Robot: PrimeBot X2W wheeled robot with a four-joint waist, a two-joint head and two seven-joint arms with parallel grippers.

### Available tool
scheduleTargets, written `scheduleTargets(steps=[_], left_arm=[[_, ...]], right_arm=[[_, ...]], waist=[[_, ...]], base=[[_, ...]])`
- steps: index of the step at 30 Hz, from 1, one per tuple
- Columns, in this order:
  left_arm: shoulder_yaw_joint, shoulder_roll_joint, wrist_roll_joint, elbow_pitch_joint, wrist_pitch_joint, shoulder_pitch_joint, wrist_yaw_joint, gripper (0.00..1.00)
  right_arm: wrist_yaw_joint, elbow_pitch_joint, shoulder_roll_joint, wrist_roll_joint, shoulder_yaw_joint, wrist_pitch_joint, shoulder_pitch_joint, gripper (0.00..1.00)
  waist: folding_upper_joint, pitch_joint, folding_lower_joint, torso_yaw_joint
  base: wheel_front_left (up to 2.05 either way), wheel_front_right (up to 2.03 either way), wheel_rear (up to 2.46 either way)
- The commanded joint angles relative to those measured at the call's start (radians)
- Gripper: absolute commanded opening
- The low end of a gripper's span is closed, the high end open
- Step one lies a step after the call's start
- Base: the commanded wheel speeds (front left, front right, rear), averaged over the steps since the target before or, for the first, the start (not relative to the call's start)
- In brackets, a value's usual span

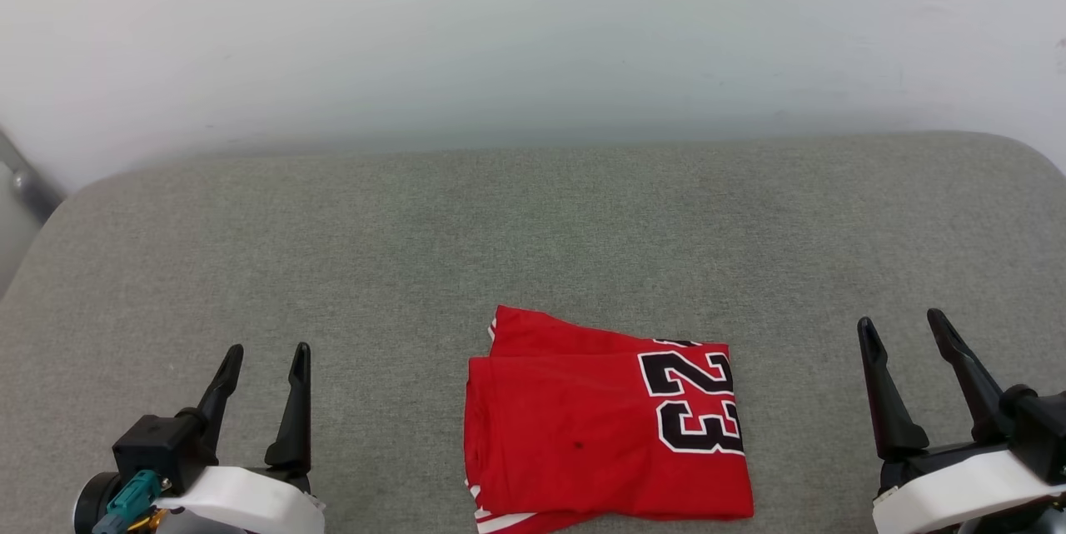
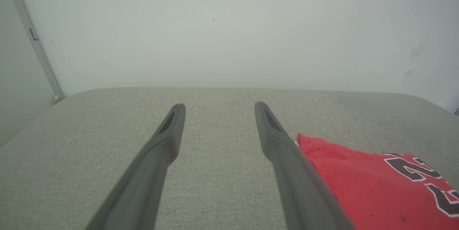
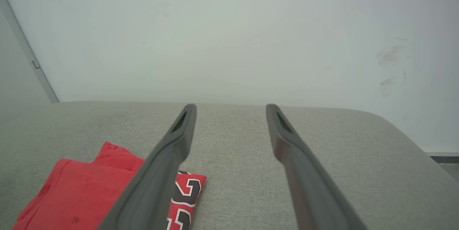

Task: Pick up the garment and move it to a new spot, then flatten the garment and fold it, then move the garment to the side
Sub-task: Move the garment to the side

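At the far left, a slanted grey metal bar (image 1: 23, 180) stands just off the rounded corner of the desk (image 1: 533, 226). The desk is covered in a grey woven cloth with a fine, even grain, and behind it rises a plain, smooth pale wall (image 1: 533, 34).

The left pincer (image 1: 268, 348) hovers over the near left part of the desk. Its two long, dark, tapering fingers (image 1: 291, 421) are spread apart with nothing between them. They rise from a white, rounded housing with a black block and a teal connector at its side. In the left wrist view, each matte finger shows a narrow slot near its blunt tip.

The red jersey (image 1: 583, 434) lies between the arms near the front edge, a little right of centre, and touches neither pincer. It is folded into a rough rectangle and lies flat. An under layer pokes out at an angle at its far left corner. The cloth looks thin and finely pitted. A black, white-outlined number 23 (image 1: 691, 401) lies turned sideways on its right part. A strip of red-and-white striped trim (image 1: 491, 520) peeks out at the near left corner, and a small dark speck marks the middle.

The right pincer (image 1: 900, 317) hovers over the near right part of the desk, well apart from the jersey. Its dark pointed fingers are likewise spread wide and hold nothing, above a white curved housing.
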Motion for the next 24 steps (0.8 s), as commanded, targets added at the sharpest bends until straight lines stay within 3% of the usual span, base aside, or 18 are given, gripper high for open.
scheduleTargets(steps=[1,10,21,24], left_arm=[[0.003,0.001,-0.002,0.003,-0.006,-0.014,0.003,1.00],[0.010,-0.003,-0.006,0.004,-0.011,-0.008,0.010,1.00],[0.037,-0.034,0.000,-0.001,-0.022,-0.028,0.007,1.00],[0.039,-0.050,0.008,0.002,-0.025,-0.041,-0.005,1.00]], right_arm=[[0.000,-0.005,0.004,-0.006,0.001,0.000,0.015,1.00],[0.000,0.003,0.021,0.067,-0.047,0.078,0.021,1.00],[0.000,0.134,-0.045,0.312,-0.418,0.537,-0.011,1.00],[0.000,0.172,-0.024,0.359,-0.481,0.692,-0.027,1.00]], waist=[[0.0000,0.000,0.0000,-0.002],[0.0000,0.001,0.0000,-0.009],[0.0000,0.038,0.0000,0.019],[0.0000,0.055,0.0000,0.038]], base=[[0.00,0.00,0.00],[0.00,0.00,0.00],[0.00,0.00,0.00],[0.00,0.00,0.00]])
